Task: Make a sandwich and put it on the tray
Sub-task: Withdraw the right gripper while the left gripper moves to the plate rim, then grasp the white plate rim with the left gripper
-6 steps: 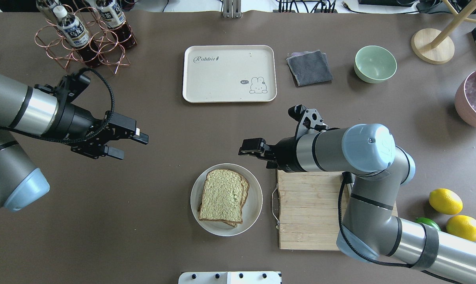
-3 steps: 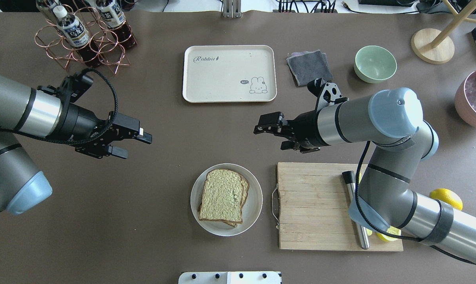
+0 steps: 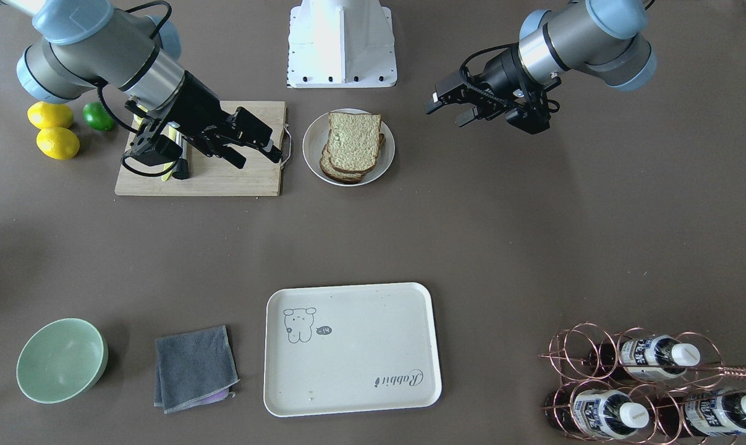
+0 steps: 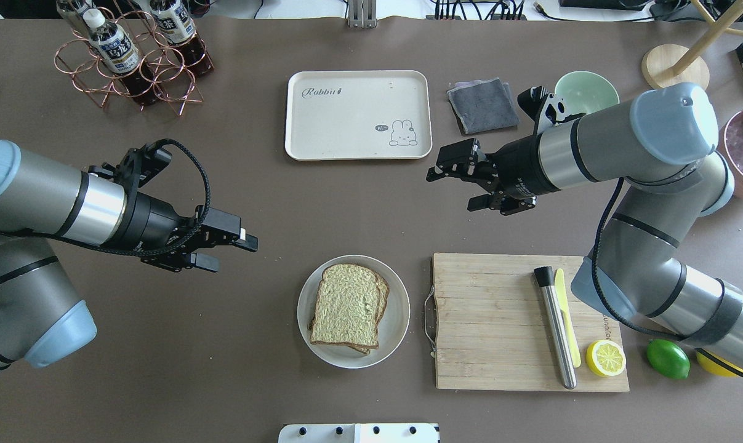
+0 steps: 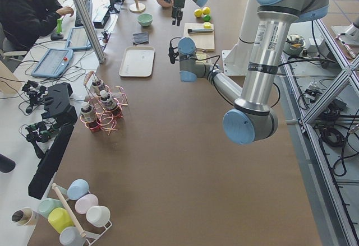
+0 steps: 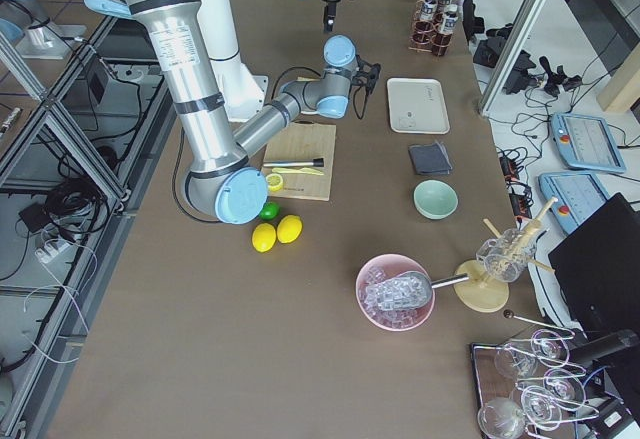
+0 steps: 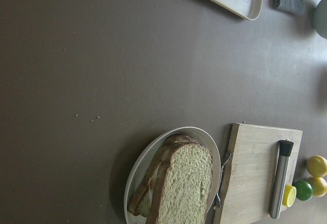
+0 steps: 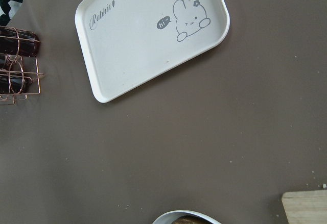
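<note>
The sandwich is a stack of greenish-tan bread slices with dark crust on a round white plate; no egg shows. It also shows in the front view and the left wrist view. The cream tray lies empty at the back middle and shows in the right wrist view. My left gripper is open and empty, to the left of the plate. My right gripper is open and empty, just off the tray's front right corner.
A wooden cutting board to the right of the plate carries a metal rod, a yellow knife and a half lemon. A lime, grey cloth, green bowl and bottle rack stand around.
My right gripper has swung from beside the plate toward the back right, uncovering the cutting board. My left gripper has moved right and a little closer to the plate. Both have stayed open.
</note>
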